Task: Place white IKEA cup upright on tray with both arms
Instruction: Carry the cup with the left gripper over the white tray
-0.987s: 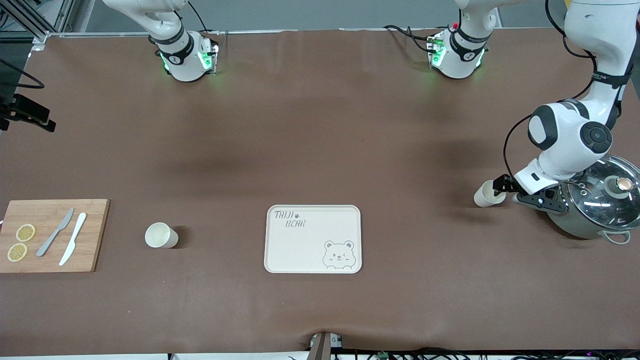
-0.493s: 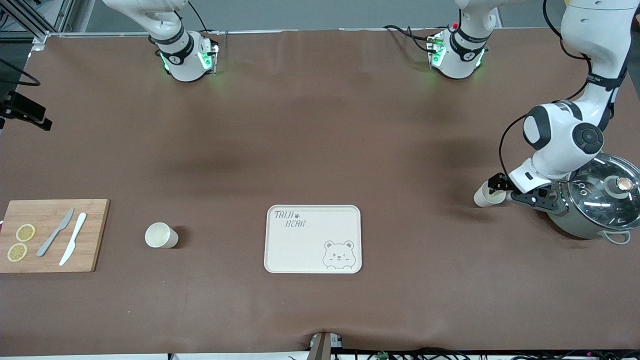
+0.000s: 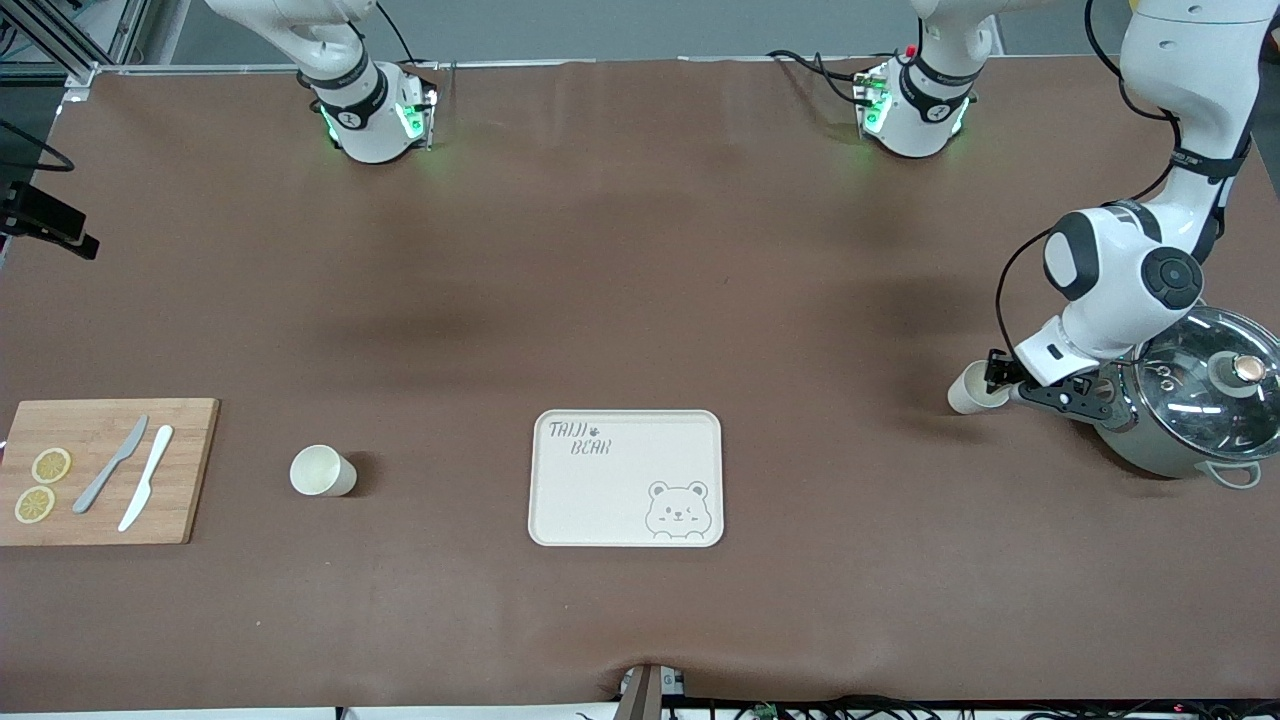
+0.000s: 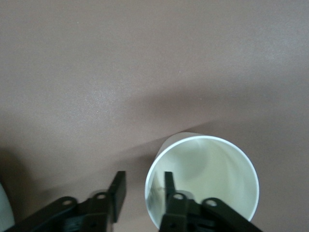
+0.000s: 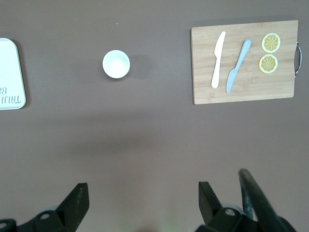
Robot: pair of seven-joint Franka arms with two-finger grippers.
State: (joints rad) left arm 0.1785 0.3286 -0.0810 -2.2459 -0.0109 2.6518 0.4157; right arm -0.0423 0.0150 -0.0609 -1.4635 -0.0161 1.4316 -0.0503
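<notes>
A white cup (image 3: 972, 389) stands upright beside the steel pot, toward the left arm's end of the table. My left gripper (image 3: 997, 377) is open at its rim. In the left wrist view one finger (image 4: 169, 186) is inside the cup (image 4: 212, 169) and the other finger (image 4: 117, 189) is outside, apart from the wall. A second white cup (image 3: 322, 470) stands upright between the cutting board and the cream tray (image 3: 600, 500). My right gripper (image 5: 142, 198) is open and empty, high over bare table, and shows in the right wrist view and at the left edge of the front view.
A lidded steel pot (image 3: 1195, 405) stands right beside my left gripper. A wooden cutting board (image 3: 180, 470) with two knives and lemon slices lies at the right arm's end. The right wrist view shows the second cup (image 5: 116, 64), the board (image 5: 244, 92) and the tray's edge (image 5: 12, 72).
My left gripper has shifted a little toward the cup, straddling its rim. Both cups and the tray have not moved.
</notes>
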